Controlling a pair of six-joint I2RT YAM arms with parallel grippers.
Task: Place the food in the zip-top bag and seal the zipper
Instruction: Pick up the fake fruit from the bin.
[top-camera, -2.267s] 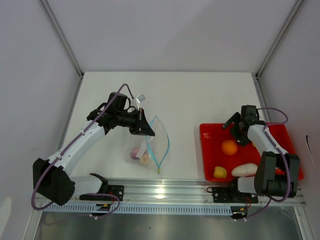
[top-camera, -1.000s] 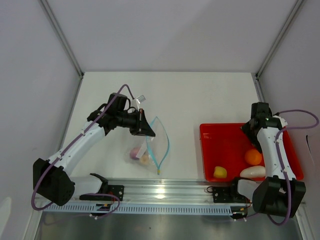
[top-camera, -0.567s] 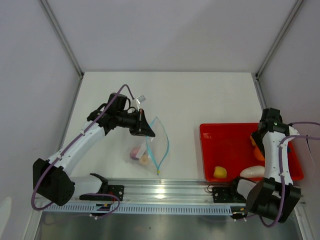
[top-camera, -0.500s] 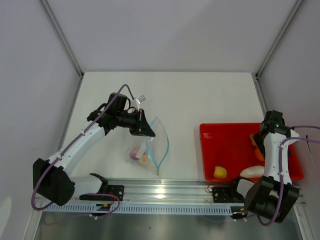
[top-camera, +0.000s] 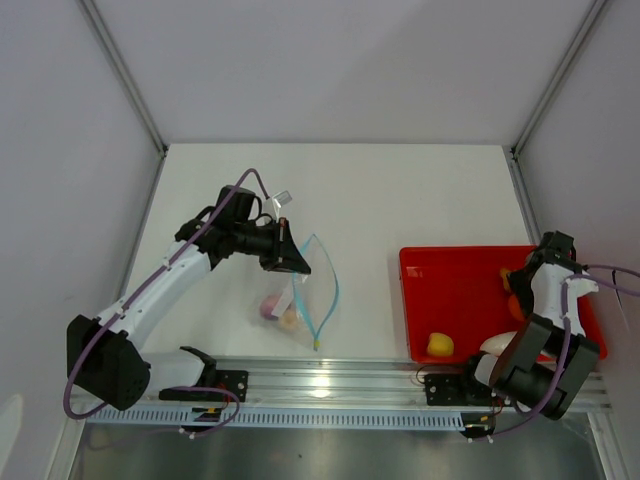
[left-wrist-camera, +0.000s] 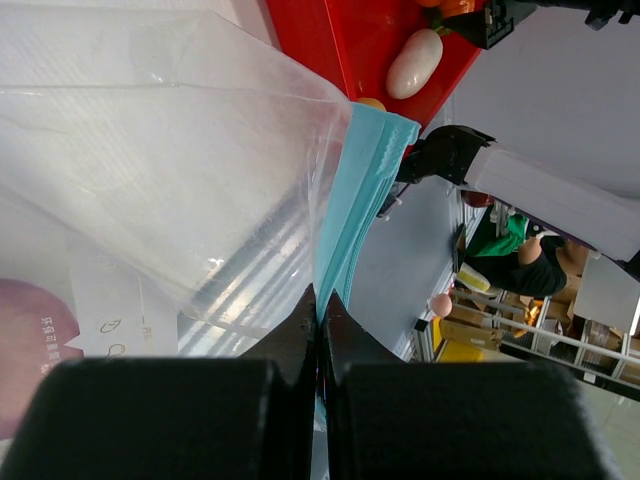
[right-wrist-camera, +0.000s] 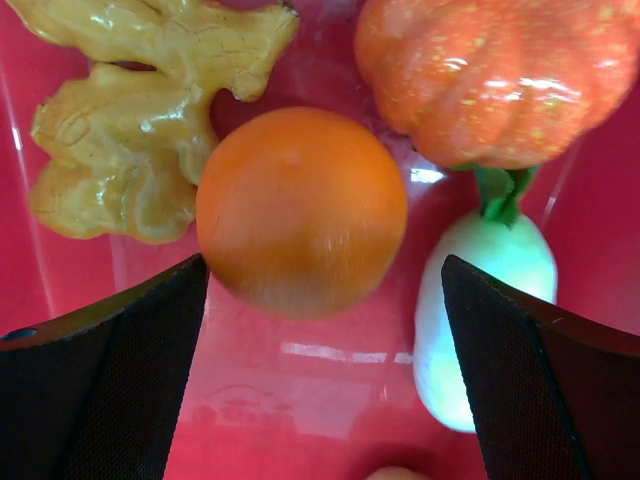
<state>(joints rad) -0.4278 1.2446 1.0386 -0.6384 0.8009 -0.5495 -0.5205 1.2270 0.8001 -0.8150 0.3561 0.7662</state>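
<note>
Red tray (top-camera: 458, 292): at its near rim lie a yellow piece (top-camera: 439, 345) and a white piece (top-camera: 490, 344). Farther in, toward the tray's right wall, an orange round fruit (right-wrist-camera: 300, 210), a pumpkin (right-wrist-camera: 495, 75) and a knobbly yellow piece (right-wrist-camera: 140, 130) crowd together. The right gripper (right-wrist-camera: 322, 262) hangs over the fruit, fingers spread wide on either side, gripping nothing. Left of the tray, across a bare strip of table (top-camera: 375, 300), the bag (top-camera: 306, 292) contains a garlic bulb (top-camera: 270, 306). The left gripper (left-wrist-camera: 318, 300) is pinched tight on the blue zipper (left-wrist-camera: 360, 190).
</note>
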